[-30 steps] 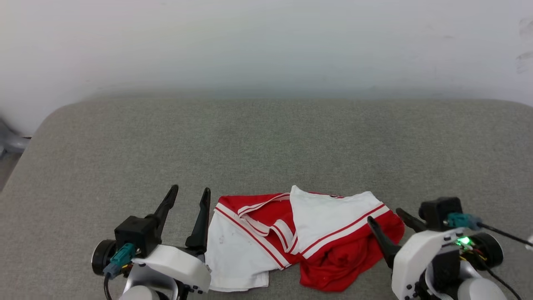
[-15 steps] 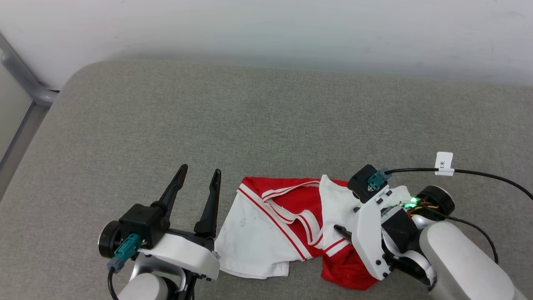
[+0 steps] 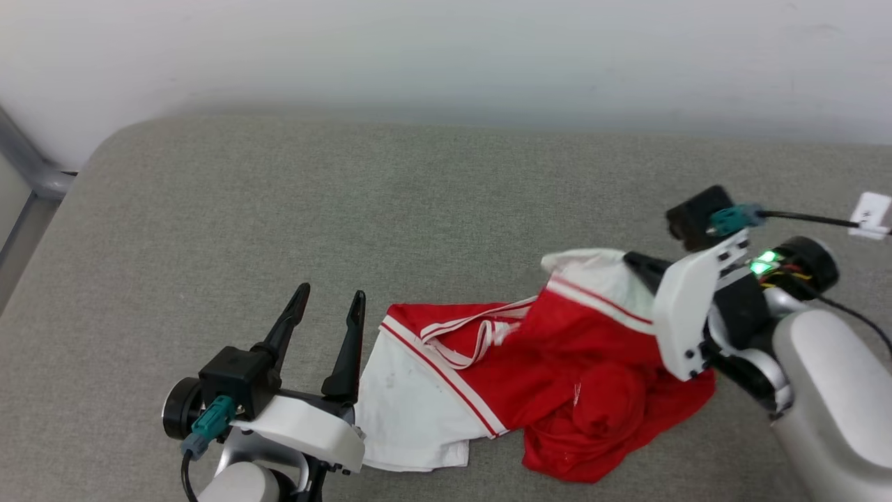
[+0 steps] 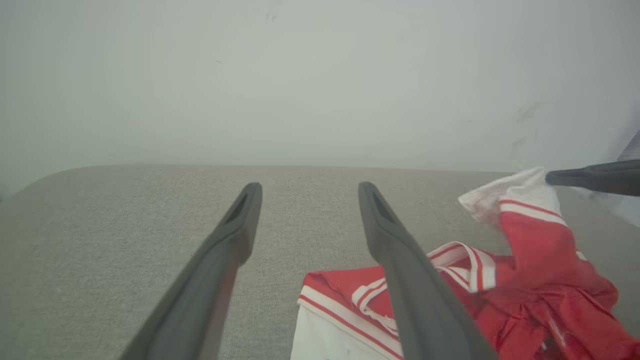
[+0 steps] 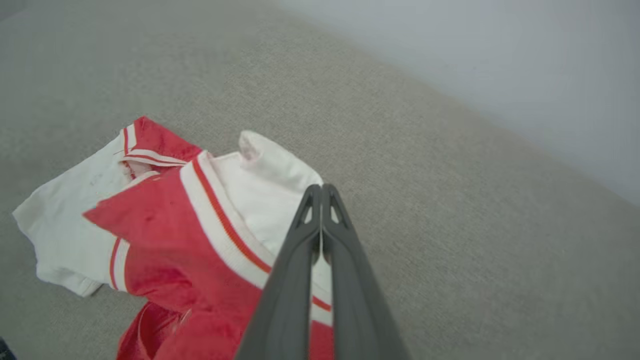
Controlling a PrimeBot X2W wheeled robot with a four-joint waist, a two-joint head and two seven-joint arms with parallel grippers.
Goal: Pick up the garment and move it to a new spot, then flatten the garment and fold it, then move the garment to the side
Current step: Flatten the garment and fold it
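On the grey woven cushion point(image 3: 418, 209), around five o'clock in the head view, lies the crumpled red jersey T-shirt point(image 3: 557, 369) with white red-striped sleeves. At three o'clock the right gripper point(image 5: 321, 187) pinches one white sleeve point(image 3: 592, 268), raised off the cushion. At seven o'clock the left gripper point(image 3: 331, 294) stands spread and empty, held above the cushion, clear of the shirt.

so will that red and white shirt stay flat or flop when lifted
Probably floppy: the garment sags in folds below the white sleeve pinched in the right fingers. Likely light, as one small pinch holds that part up. It may drag and bunch on the grey surface.
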